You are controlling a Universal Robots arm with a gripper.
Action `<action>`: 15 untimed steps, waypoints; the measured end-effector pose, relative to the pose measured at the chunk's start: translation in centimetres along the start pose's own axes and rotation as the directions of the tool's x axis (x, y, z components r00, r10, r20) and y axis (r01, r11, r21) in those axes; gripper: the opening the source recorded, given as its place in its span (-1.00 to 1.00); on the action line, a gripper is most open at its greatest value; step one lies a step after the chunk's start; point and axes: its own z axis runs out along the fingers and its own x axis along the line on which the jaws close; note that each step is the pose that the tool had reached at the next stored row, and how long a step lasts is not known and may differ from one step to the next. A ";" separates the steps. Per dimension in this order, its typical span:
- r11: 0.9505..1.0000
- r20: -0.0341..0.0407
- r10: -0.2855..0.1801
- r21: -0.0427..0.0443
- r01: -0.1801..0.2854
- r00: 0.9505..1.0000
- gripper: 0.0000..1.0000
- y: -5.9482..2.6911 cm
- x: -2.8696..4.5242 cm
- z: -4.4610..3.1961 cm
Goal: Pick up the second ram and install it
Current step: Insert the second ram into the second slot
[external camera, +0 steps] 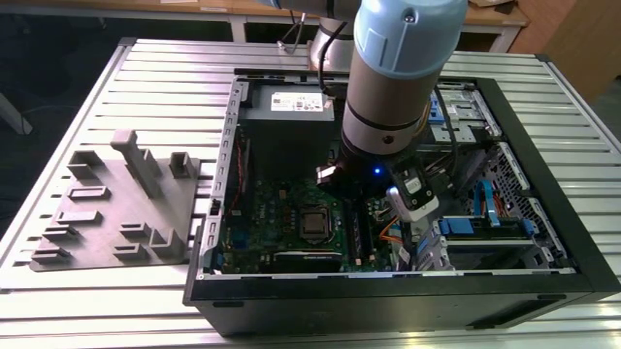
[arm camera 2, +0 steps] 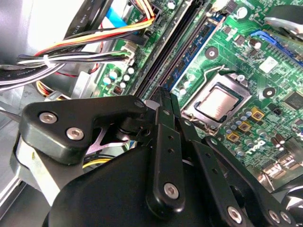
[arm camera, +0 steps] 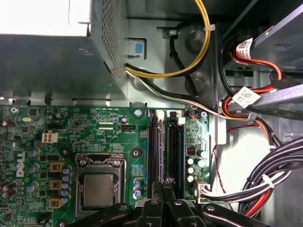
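We see gripper (arm camera: pixel 163 183), fingers (arm camera 2: pixel 165 142) pressed together, over motherboard (arm camera: pixel 118 156) memory slots (arm camera: pixel 152 151); open case (external camera: pixel 388 305) on slatted table (external camera: pixel 97 305), grey fixture (external camera: pixel 116 218) beside.

The second ram (arm camera: pixel 169 151), a thin dark strip, stands on edge in the green motherboard (arm camera: pixel 118 142).

table (external camera: pixel 165 73): slatted metal | on it: grey fixture block (external camera: pixel 107 218) (exterior view's left), open computer case (external camera: pixel 388 309)
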 end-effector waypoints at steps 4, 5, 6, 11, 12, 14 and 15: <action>1.000 0.000 0.000 0.000 0.000 1.000 -0.84 0.00 0.00 0.03; 1.000 0.000 0.000 0.000 0.000 1.000 -0.84 -0.01 0.00 0.04; 1.000 0.000 0.000 0.000 0.000 1.000 -0.84 -0.01 0.00 0.04; 1.000 0.000 0.000 0.000 0.000 1.000 -0.84 -0.15 0.01 0.02; 1.000 0.000 0.000 0.000 0.000 1.000 -0.84 -0.15 0.01 0.03; 1.000 0.000 0.000 0.000 0.000 1.000 -0.84 -0.16 0.01 0.05; 1.000 0.000 0.000 0.000 0.000 1.000 -0.84 -0.17 0.02 0.07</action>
